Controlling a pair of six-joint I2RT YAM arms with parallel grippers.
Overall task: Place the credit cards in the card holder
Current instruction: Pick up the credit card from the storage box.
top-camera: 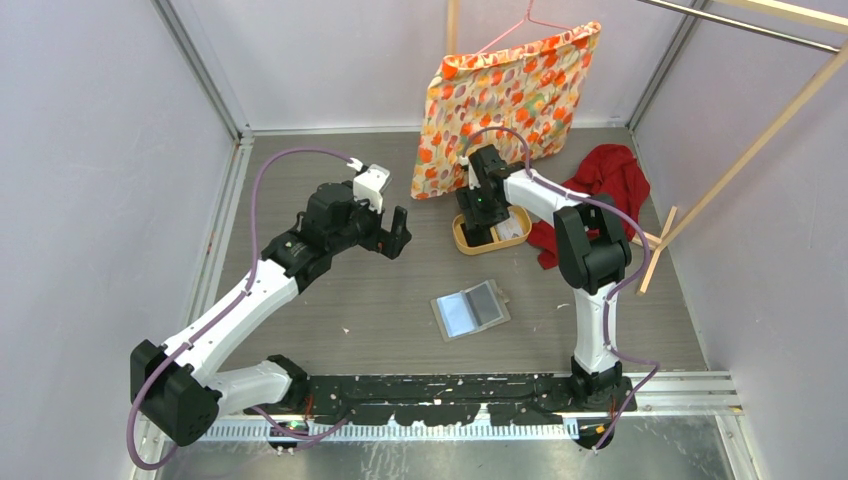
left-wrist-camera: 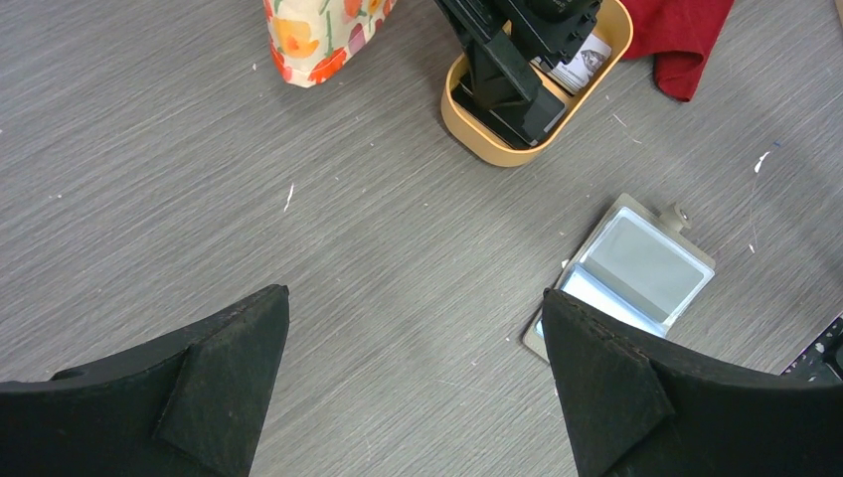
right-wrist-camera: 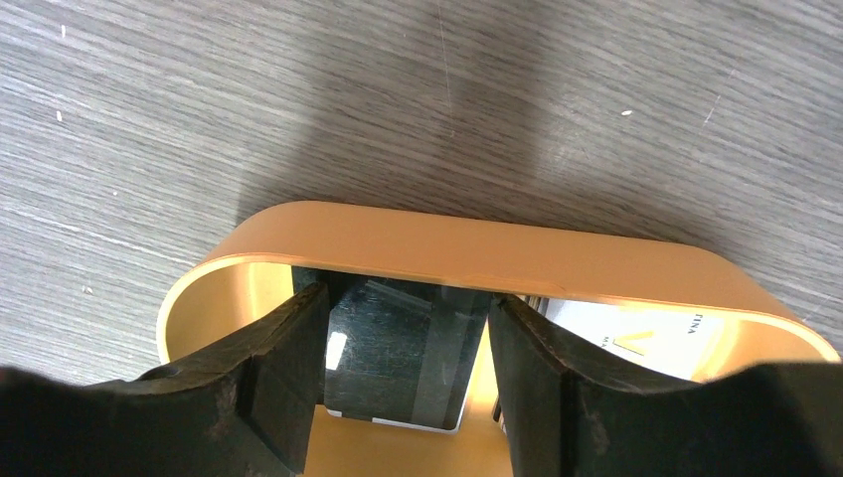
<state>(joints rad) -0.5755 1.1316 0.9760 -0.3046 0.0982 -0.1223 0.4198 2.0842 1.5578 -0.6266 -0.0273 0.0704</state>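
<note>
Right gripper (right-wrist-camera: 403,308) down in the tan oval tray (right-wrist-camera: 477,248), upper centre of the top view
Its fingers (right-wrist-camera: 268,368) straddle a black credit card (right-wrist-camera: 398,368) beside a white printed card (right-wrist-camera: 616,333); whether they pinch it cannot be told. Left gripper (left-wrist-camera: 416,298) hangs wide open, centre-left. The card holder (top-camera: 470,310) lies unfolded mid-frame on the table (top-camera: 350,300)
</note>
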